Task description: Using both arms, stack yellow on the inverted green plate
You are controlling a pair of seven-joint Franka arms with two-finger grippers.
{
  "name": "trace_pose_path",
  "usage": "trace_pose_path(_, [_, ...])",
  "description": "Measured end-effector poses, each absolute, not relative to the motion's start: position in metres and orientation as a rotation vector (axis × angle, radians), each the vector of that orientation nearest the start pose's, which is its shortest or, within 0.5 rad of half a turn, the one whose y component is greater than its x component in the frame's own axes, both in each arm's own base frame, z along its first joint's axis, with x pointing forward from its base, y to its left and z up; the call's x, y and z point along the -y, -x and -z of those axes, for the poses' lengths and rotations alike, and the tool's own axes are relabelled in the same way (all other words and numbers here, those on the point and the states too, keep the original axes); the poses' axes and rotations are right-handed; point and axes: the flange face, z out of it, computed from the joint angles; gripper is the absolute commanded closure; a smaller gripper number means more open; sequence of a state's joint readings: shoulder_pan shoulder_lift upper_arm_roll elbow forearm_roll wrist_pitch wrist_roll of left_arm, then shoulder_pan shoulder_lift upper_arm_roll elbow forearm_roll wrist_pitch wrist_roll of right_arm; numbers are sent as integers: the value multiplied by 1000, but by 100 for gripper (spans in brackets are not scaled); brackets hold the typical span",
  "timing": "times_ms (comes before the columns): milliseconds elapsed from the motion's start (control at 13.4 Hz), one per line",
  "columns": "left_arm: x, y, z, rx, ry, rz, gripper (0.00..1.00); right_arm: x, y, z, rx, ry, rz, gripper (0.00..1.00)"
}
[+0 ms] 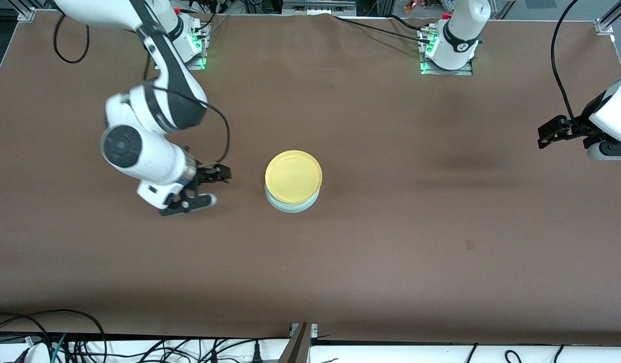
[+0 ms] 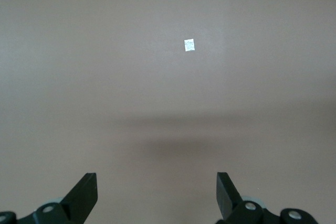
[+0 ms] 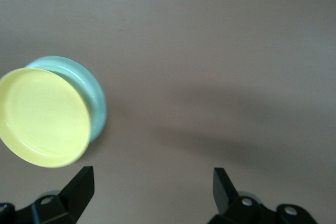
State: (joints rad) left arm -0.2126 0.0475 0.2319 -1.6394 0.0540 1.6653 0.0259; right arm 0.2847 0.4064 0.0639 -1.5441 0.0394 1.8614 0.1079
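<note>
- Two plates form one stack mid-desk: the yellow plate [image 1: 293, 176] rests on the green plate [image 1: 292, 202].
- Judged from this, stacking looks complete; backing away cleanly means clearing each claw sideways without brushing the rim.
- Right claw [image 1: 205, 188] sits beside the stack, toward the right arm's end, fingers apart, holding nothing.
- Left claw [image 1: 548, 135] waits over the desk [image 1: 391, 242] at the left arm's end, spread wide, empty.
</note>
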Motion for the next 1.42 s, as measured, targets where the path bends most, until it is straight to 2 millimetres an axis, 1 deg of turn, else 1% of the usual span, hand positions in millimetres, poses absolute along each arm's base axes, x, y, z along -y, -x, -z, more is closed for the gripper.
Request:
trace_pose_path(224, [-14,-574,-574,-19,3077,-33,0,-178,-614,-482,280,3162,-126,0])
trace_pose_path(298, [-13,-574,-574,-19,3077,-33,0,-157,-608,-505,234,3179,-129,0])
trace_pose_path(447, [-13,-574,-573,-20,3076,-38,0,-108,-587,-550,112,3197,-192,0])
trace_pose_path(522, [-13,-575,-572,-20,3076,-40,0,-85,-575,-571,55,3196,-211,0])
trace_pose_path(671, [-13,-575,-570,-20,3076,-44,0,-47,-556,-601,-43,3185,-220,0])
trace_pose_path(745, [-13,-576,-570,-20,3075,-44,0,-27,-551,-609,-95,3175,-209,0])
trace_pose_path(894, [-12,-576,-570,-21,3075,-45,0,9,-548,-613,-195,3157,-187,0])
trace_pose_path(1043, [-12,-576,-570,-22,3075,-45,0,29,-550,-617,-250,3152,-85,0])
trace_pose_path(1192, [-12,-576,-570,-23,3075,-45,0,36,-547,-612,-268,3150,-58,0])
trace_pose_path(1416, [-12,-576,-570,-23,3075,-45,0,32,-538,-606,-259,3149,-75,0])
